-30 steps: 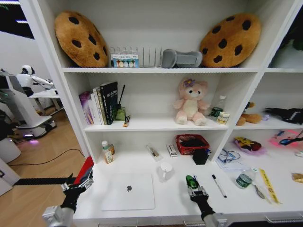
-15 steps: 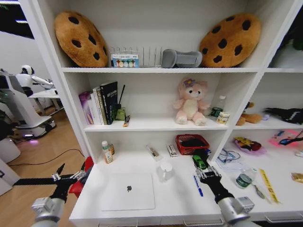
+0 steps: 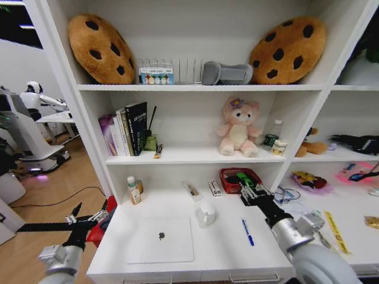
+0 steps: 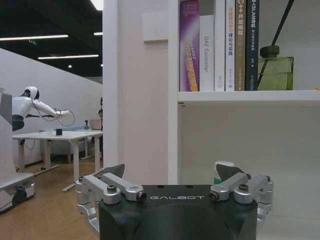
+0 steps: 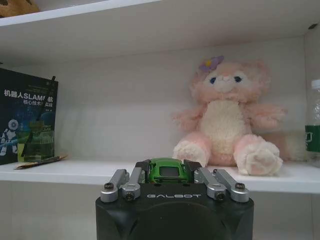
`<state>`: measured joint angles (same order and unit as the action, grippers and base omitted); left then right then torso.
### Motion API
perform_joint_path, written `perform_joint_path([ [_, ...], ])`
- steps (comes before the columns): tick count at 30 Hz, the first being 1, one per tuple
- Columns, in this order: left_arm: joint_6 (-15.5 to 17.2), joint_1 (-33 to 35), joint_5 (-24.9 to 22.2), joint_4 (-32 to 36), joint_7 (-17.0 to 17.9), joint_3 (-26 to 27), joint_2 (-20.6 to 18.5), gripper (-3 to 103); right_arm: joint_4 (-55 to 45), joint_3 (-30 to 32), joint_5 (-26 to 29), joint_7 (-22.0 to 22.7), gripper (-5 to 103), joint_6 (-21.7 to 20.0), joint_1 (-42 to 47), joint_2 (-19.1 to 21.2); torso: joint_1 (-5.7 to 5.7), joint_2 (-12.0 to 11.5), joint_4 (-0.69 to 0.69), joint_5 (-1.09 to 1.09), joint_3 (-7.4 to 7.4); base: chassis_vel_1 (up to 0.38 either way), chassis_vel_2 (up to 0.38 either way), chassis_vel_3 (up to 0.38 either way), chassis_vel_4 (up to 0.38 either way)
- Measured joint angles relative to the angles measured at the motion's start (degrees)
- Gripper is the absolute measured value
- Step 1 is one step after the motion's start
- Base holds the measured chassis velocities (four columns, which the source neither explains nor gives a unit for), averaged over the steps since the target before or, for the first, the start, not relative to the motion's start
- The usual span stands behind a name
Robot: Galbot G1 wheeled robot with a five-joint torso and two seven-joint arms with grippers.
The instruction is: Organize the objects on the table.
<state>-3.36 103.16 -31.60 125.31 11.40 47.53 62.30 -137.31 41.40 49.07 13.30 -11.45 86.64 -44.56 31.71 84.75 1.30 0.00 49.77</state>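
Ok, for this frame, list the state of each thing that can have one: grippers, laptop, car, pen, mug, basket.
Right gripper: shut on the toy car, held over the red basket.
Toy car: gripped, off the desk.
Left gripper: open, beside the desk's left end, holding nothing.
Laptop: lid closed, flat on the desk.
Blue pen: lying on the desk.
Mug: upright.
Red basket: upright, something dark inside.

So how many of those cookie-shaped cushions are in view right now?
2. Both stand on the top shelf: one cookie cushion leans at its left end, the other cookie cushion at its right end. Nothing suggests a hidden third.
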Motion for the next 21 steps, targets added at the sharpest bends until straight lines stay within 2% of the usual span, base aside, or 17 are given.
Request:
perform_joint_path([
  [7,0.03,0.02,0.04,0.01,0.03,-0.02,0.02,100,6.55,-0.83,4.82,-0.99,36,-0.56,-7.52,5.46,0.0,0.0,0.02,0.01,0.01,0.0,0.0,0.0,0.0],
  [13,0.05,0.03,0.06,0.01,0.03,-0.02,0.03,100,9.08,-5.28,5.71,-1.67,36,-0.56,-13.23,7.24,0.0,0.0,0.02,0.01,0.0,0.0,0.0,0.0,0.0],
  [16,0.08,0.04,0.08,0.01,0.03,-0.02,0.04,100,12.06,-12.8,7.86,-1.57,36,-1.16,-23.31,8.42,0.0,0.0,0.01,-0.01,0.0,0.0,0.0,0.0,0.0],
  [19,0.09,0.04,0.08,0.01,0.05,-0.02,0.04,100,13.39,-15.4,8.59,-1.5,36,-1.38,-26.62,8.61,0.0,0.0,0.01,-0.01,0.0,0.0,0.0,0.0,0.0],
  [21,0.1,0.04,0.09,0.01,0.04,-0.03,0.05,100,17.37,-22.96,10.02,-1.19,36,-1.78,-34.83,8.46,0.0,-0.01,0.01,0.0,0.0,0.0,0.0,0.0,0.0],
])
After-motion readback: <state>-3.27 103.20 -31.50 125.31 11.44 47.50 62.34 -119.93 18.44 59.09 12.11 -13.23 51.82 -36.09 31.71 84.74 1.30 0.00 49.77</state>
